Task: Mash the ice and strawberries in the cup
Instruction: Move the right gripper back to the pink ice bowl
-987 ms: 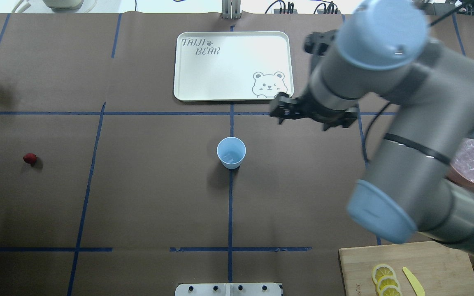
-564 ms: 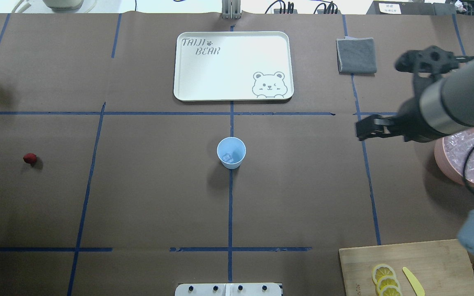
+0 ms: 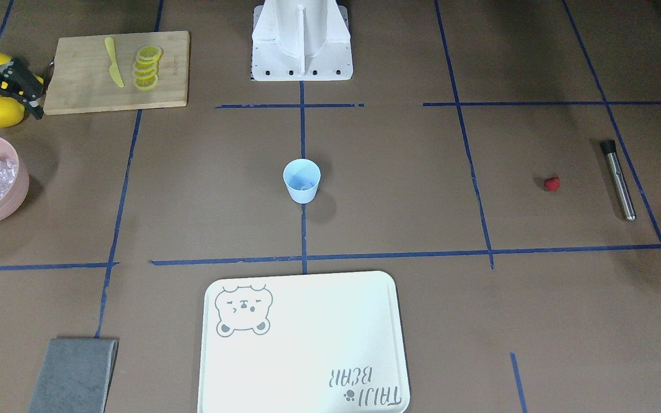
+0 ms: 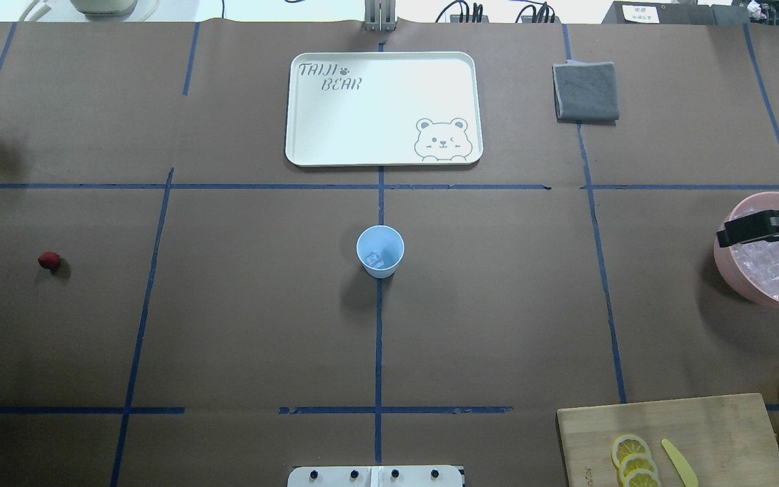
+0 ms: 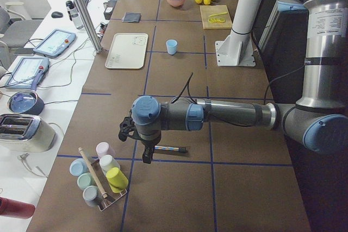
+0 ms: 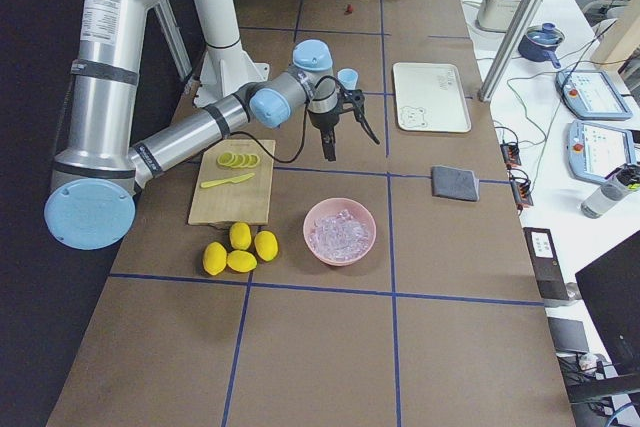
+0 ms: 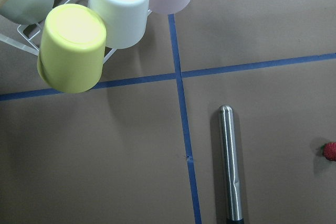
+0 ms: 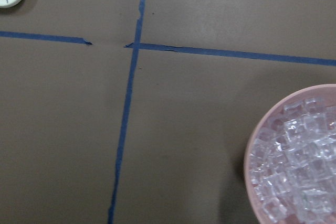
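Saw right gripper (image 6: 352, 150) w/ jaws spread wide, hanging nr pink bowl (image 4: 724, 270) of ice (image 4: 778, 270) at table's (image 4: 227, 325) right edge; same for left gripper's jaws, by metal rod (image 7: 230, 166) at left edge. Found cup (image 4: 380, 250) mid-table w/ one cube (image 4: 376, 259) inside, strawberry (image 4: 49, 261) nr left edge, well apart.

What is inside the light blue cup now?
Clear ice lies at the bottom of the cup. The strawberry is outside, on the table. Its wall hides part of the bottom.
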`<state>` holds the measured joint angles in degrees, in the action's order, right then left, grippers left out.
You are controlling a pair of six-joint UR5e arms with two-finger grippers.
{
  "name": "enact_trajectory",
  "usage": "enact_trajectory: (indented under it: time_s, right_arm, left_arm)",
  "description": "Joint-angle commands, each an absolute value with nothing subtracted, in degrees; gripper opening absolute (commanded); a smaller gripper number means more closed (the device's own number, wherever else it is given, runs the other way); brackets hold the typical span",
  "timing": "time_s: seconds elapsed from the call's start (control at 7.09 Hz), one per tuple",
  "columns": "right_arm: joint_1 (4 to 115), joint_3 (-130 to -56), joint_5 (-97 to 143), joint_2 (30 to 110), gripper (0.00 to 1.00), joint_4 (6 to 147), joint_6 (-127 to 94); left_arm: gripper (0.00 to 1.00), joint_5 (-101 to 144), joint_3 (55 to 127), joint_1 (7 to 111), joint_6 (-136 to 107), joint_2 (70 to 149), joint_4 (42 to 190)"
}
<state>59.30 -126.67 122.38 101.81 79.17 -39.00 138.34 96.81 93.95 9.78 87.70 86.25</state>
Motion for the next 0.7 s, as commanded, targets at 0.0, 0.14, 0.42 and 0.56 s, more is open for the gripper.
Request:
enact_trajectory:
  time_s: [0.0, 0.14, 0.42, 0.56]
  right_arm:
    - [62.74, -121.76, 122.96, 103.89, 0.99, 78.31, -31.84]
    - [62.84, -119.38, 122.87, 103.28, 0.99, 77.01, -30.95]
    - [62.84, -114.37, 123.22, 103.10, 0.98, 74.18, -31.20]
    - [62.84, -112.08, 123.66, 102.14, 0.98, 74.09, -31.11]
  left_arm:
    - [1.00, 138.34, 97.47, 93.96, 9.76, 87.19, 86.31]
    - [1.00, 138.25, 97.47, 93.96, 9.76, 87.19, 86.22]
    - [1.00, 138.25, 98.00, 93.96, 9.76, 87.19, 86.22]
    - [1.00, 138.25, 98.00, 93.96, 9.76, 87.19, 86.22]
